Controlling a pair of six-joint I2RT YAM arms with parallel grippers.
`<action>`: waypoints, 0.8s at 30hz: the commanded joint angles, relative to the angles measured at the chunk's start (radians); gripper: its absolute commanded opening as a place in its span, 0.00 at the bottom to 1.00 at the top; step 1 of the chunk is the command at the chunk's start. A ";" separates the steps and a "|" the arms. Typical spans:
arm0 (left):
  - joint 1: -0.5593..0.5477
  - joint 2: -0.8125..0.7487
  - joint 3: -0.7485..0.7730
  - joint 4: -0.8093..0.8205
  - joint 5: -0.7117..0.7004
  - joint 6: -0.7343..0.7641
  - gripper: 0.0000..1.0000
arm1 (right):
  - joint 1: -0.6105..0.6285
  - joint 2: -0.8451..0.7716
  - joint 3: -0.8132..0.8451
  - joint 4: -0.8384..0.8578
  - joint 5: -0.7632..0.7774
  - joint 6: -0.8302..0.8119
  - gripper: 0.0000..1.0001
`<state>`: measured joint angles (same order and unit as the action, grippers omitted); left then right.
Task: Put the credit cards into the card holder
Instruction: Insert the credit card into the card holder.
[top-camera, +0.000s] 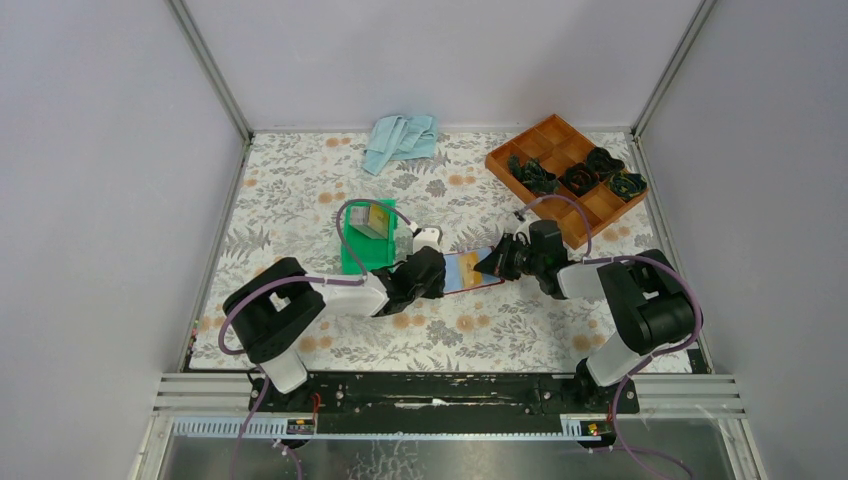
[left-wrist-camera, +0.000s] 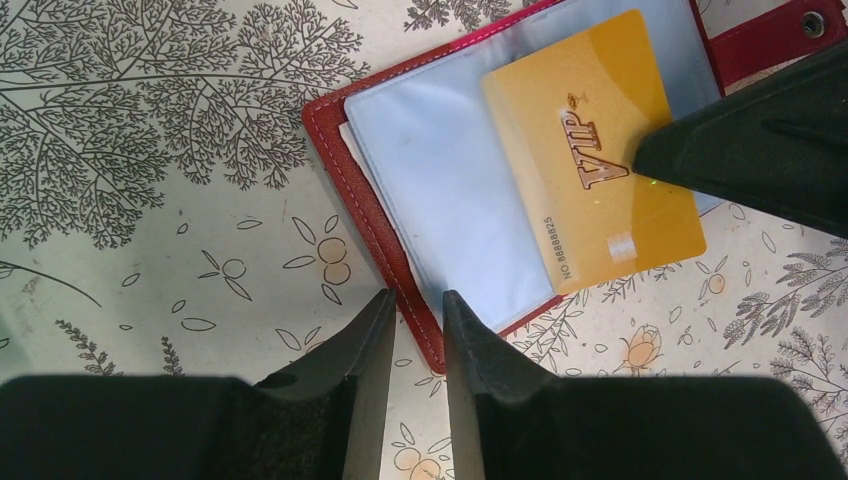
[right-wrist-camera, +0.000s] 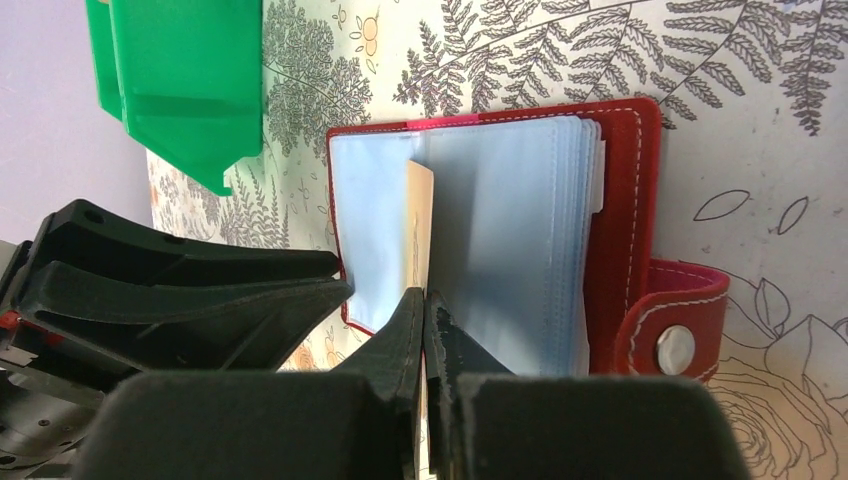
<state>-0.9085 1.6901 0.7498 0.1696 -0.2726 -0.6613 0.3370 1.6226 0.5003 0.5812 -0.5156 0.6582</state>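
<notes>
Left arm (top-camera: 345, 297) and right arm (top-camera: 590, 280): white link shells, black joint housings, both mounted on the black base rail (top-camera: 440, 392). One lilac cable (top-camera: 352, 215) loops along the left arm above the rail. A second cable (top-camera: 565, 203) loops along the right arm. Both drop below the rail at its ends. Left gripper (left-wrist-camera: 418, 297) and right gripper (right-wrist-camera: 425, 298): matte black, two wedge-shaped fingers (left-wrist-camera: 470, 345) each, tapering to blunt tips. A white housing (top-camera: 428, 238) sits at the left wrist, above the rail.
</notes>
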 joint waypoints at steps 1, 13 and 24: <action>-0.010 0.025 0.018 -0.010 -0.013 -0.004 0.31 | 0.000 0.012 0.030 -0.083 0.004 -0.061 0.00; -0.009 0.034 0.032 -0.016 -0.006 0.001 0.31 | 0.000 0.084 0.063 -0.091 -0.020 -0.065 0.00; -0.009 0.043 0.039 -0.014 0.004 0.002 0.31 | 0.012 0.045 0.076 -0.132 0.003 -0.097 0.42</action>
<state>-0.9089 1.7084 0.7731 0.1616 -0.2729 -0.6605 0.3367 1.6836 0.5587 0.5285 -0.5472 0.6109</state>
